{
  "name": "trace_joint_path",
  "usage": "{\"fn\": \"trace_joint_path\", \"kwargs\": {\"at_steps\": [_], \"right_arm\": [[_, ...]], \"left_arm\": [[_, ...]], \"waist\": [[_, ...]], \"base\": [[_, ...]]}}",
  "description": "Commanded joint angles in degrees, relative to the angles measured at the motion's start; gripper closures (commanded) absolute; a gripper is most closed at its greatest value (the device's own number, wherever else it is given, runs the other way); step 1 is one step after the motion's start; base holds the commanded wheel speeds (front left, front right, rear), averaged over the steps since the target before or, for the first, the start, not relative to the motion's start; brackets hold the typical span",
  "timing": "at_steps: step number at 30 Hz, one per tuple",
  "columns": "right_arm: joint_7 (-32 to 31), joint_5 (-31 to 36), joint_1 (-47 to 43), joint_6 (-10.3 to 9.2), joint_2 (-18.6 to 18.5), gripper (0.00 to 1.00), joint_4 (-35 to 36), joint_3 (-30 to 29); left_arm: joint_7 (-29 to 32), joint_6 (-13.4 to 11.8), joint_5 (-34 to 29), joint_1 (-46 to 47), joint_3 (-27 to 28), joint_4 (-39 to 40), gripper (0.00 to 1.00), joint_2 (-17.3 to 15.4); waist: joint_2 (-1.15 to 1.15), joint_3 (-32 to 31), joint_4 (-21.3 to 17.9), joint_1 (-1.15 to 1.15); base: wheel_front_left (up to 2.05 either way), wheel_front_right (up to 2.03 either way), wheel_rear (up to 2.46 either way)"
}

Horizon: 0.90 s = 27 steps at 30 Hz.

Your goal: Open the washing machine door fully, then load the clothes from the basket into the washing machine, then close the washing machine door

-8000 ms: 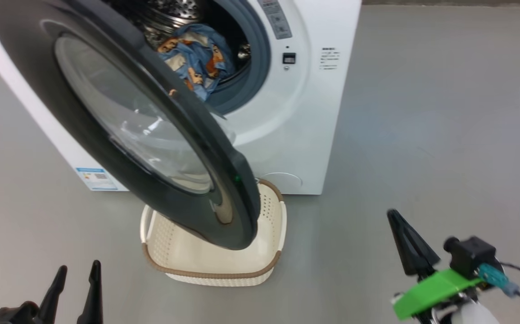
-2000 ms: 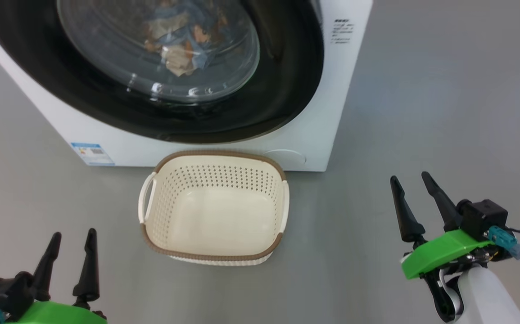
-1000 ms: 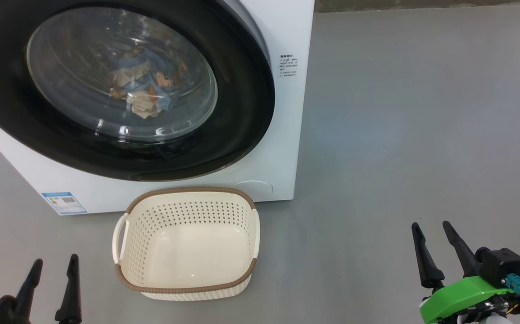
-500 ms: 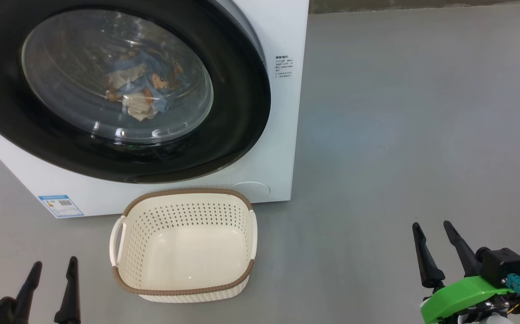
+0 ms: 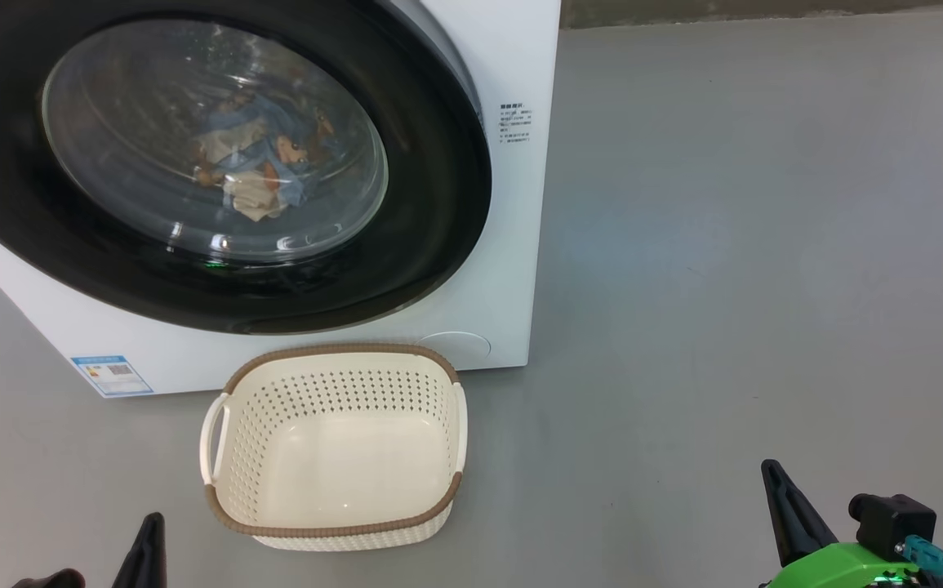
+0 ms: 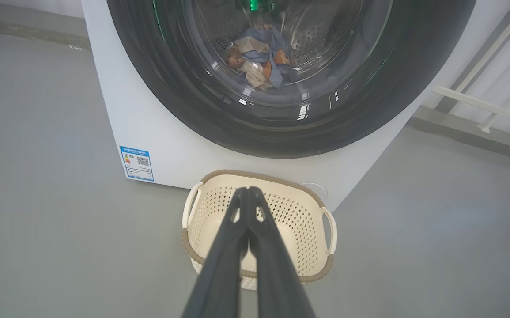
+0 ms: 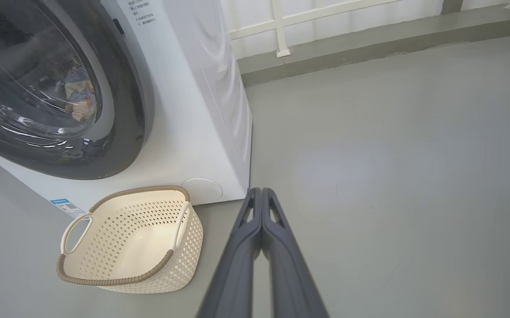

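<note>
The washing machine [image 5: 512,65] [image 6: 149,132] [image 7: 202,101] stands with its black-rimmed door [image 5: 438,188] [image 6: 369,97] [image 7: 126,110] shut flat against the front. Behind the glass lie the blue printed clothes [image 5: 255,167] [image 6: 259,59] [image 7: 78,99] in the drum. The cream basket [image 5: 332,523] [image 6: 316,247] [image 7: 179,256] sits on the floor before the machine with nothing in it. My left gripper [image 5: 149,523] [image 6: 248,192] is shut and holds nothing, low at the left, short of the basket. My right gripper [image 5: 769,469] [image 7: 260,192] is shut on nothing too, low at the right over bare floor.
Grey floor [image 5: 765,245] spreads wide to the right of the machine. A low ledge with white railing [image 7: 281,26] runs along the back wall. A blue label [image 5: 112,374] marks the machine's lower left corner.
Both grippers have gone from open to shut and dropped lower in the head view. The door has gone from open to shut; the clothes and the basket stay where they were.
</note>
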<state>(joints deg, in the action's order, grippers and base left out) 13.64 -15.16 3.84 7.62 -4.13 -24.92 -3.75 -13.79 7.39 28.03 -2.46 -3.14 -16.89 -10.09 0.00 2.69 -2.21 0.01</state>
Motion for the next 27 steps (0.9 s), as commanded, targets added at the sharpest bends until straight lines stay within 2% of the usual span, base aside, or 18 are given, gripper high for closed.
{"fn": "trace_joint_path", "kwargs": {"at_steps": [1, 6, 27], "right_arm": [[-0.40, -2.86, 1.23, -0.01, -0.44, 1.00, 1.62, -0.24], [-1.04, -5.41, 1.28, -0.01, -0.38, 1.00, 1.93, -0.29], [-4.70, -19.29, 1.54, -0.04, -0.07, 1.00, 3.63, -0.74]], "left_arm": [[0.52, 0.00, 2.08, 1.15, 0.89, 1.20, 1.00, -1.04], [1.19, -0.02, 4.21, 1.45, 1.19, 1.23, 1.00, -0.76], [4.90, 0.00, 15.82, 2.97, 2.84, 1.39, 1.00, 0.77]], "waist": [[0.00, -0.10, 0.05, 0.08], [0.00, -0.09, 0.13, 0.00], [0.00, -0.57, 0.53, -0.01]], "base": [[0.00, 0.00, 0.00], [0.00, 0.00, 0.00], [0.00, 0.00, 0.00]]}}
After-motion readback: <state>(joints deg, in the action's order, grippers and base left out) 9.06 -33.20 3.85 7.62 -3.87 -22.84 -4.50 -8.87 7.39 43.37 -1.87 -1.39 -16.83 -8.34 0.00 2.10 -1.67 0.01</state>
